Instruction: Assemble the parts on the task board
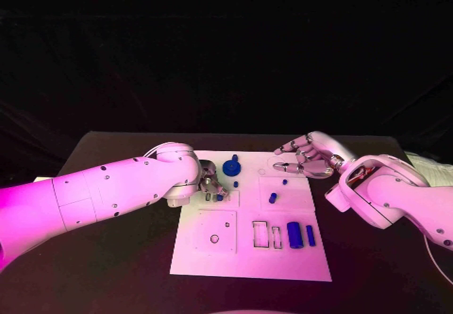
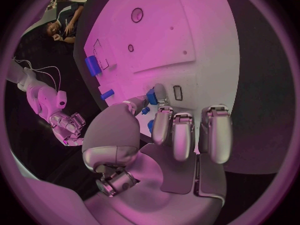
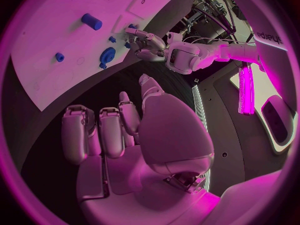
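The white task board point(image 1: 250, 265) lies in the middle of the black table. My left hand point(image 1: 207, 185) is over the board's left middle and pinches a small blue part point(image 2: 151, 96) between thumb and a finger, above the board surface. A blue gear point(image 1: 231, 169) with a peg sits just beyond it. Two small blue parts point(image 1: 273, 197) stand at mid-board. Two blue cylinders point(image 1: 294, 234) lie at the near right. My right hand point(image 1: 307, 157) hovers over the board's far right corner, fingers loosely bent, holding nothing.
Square and rectangular recesses point(image 1: 217, 237) are cut in the board's near half. The left forearm point(image 1: 113, 190) crosses the table's left side. A pale object point(image 1: 429, 165) lies at the table's far right edge. Bare table point(image 1: 123, 275) flanks the board.
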{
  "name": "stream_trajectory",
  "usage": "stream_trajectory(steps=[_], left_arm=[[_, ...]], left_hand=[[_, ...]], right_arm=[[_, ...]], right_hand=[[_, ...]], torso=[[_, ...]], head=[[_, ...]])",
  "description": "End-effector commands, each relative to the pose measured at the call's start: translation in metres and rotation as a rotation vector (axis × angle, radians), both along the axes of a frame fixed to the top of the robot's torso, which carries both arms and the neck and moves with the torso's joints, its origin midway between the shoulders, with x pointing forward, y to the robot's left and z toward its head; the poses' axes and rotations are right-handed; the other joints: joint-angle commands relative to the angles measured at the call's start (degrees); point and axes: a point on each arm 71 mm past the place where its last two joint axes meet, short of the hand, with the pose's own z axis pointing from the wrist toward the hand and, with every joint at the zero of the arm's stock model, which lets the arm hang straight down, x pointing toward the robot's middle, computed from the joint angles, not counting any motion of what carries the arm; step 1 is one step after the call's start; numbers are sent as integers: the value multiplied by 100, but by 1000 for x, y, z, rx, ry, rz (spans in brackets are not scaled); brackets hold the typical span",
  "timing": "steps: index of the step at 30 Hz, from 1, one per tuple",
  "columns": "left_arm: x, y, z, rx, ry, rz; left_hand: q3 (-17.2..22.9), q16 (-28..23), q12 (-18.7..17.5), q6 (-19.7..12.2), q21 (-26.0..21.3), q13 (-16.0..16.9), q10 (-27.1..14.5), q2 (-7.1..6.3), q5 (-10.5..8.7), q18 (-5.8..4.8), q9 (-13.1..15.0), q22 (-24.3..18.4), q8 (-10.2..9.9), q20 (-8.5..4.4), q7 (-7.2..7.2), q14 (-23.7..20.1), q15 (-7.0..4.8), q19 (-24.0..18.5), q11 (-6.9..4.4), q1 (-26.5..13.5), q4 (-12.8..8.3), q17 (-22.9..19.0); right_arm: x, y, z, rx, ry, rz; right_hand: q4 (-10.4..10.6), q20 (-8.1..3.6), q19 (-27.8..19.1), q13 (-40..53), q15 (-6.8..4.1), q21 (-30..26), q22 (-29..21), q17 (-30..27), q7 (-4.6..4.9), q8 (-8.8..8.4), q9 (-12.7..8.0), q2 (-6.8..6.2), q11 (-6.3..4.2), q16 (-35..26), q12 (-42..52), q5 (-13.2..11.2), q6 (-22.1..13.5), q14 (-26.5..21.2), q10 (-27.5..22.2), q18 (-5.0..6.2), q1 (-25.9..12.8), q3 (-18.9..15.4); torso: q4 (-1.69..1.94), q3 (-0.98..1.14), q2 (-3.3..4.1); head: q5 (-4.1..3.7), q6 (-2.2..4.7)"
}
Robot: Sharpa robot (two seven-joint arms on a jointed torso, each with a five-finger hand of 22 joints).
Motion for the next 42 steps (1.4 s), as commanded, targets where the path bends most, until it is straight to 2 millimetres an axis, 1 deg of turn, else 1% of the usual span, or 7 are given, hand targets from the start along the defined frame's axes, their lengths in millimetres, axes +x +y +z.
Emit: stream_trajectory(steps=[1, 9, 18, 24, 29, 36, 42], left_arm=[[-5, 3, -8, 62, 48, 15], [-4, 6, -7, 62, 32, 25], [-2, 9, -4, 50, -3, 46], [-2, 9, 4, 21, -29, 56], [-1, 10, 18, -19, -53, 68], [9, 23, 51, -38, -99, 90], [27, 38, 86, -51, -114, 124]], left_hand=[[-140, 18, 34, 49, 11, 206, 59, -44, -18, -102, -2, 1069, -25, -33, 4, 613, -42, 292, -46, -30, 57, 1509], [-721, 18, 105, 119, 33, 288, 103, -136, -21, -112, 21, 1108, -21, -46, -24, 613, -60, 318, -67, -115, 287, 1509], [-1349, 18, 109, 135, 33, 303, 111, -158, -37, -114, 45, 1118, -21, -64, -39, 613, -75, 323, -81, -100, 472, 1509], [-1768, 18, 100, 138, 27, 302, 112, -78, -438, -113, 63, 1118, -19, -69, -41, 613, -78, 323, -85, -89, 485, 1509], [-2088, 18, 62, 126, 4, 270, 95, -7, -758, -105, 79, 1095, -11, -69, -38, 613, -77, 307, -81, -74, 489, 1509], [-2365, 18, -192, -42, -163, 24, -58, 40, -844, -46, 71, 897, -78, -60, 18, 613, -54, 169, -37, 33, 486, 1509], [-2572, 18, -610, -486, -360, -382, -340, 136, -820, 12, -197, 684, -482, 27, 216, 613, 52, 17, 124, 510, 486, 1509]], right_arm=[[-1, 1, -1, -6, 4, 11], [-1, 1, -1, -5, 3, 9], [1, -1, -1, -6, 3, 2], [1, -2, -2, -6, 4, -1], [1, -2, -3, -5, 9, -4], [1, -4, -6, -6, 16, -12], [2, -4, -7, -5, 16, -16]], right_hand=[[6, -2, -18, 42, -33, -38, 239, -4, -29, 0, 8, -3, -33, -33, -13, 36, 20, 269, 9, 105, 35, -40], [103, -1, -15, 36, -31, -45, 237, 1, -32, 0, 11, -14, -30, -39, -6, -241, 21, 271, 18, 105, -75, -136], [119, -1, -14, 34, -31, -48, 235, 4, -32, -1, 12, -13, -30, -40, -3, -297, 18, 273, 19, 106, -83, -164], [119, -1, -14, 34, -31, -48, 235, 4, -32, -1, 12, -13, -30, -40, -3, -297, 18, 273, 19, 106, -83, -164], [122, -1, -14, 30, -31, -48, 235, 2, -32, -2, 12, -13, -30, -42, -9, -302, 17, 272, 17, 105, -84, -168], [123, -1, -13, 32, -31, -47, 237, 4, -32, -2, 12, -12, -30, -41, -5, -302, 16, 273, 18, 105, -85, -170], [125, -1, -12, 33, -31, -47, 238, 6, -32, -2, 12, -10, -30, -40, -4, -298, 15, 273, 19, 105, -86, -172]], torso=[[2, 1, -2], [2, -2, 0], [1, -5, 1], [-1, -1, -2], [-3, -4, -1], [0, 6, -2], [1, -1, 9]], head=[[4, 2], [10, 3], [14, 14], [13, 20], [-13, 39], [-17, 51], [-1, 82]])
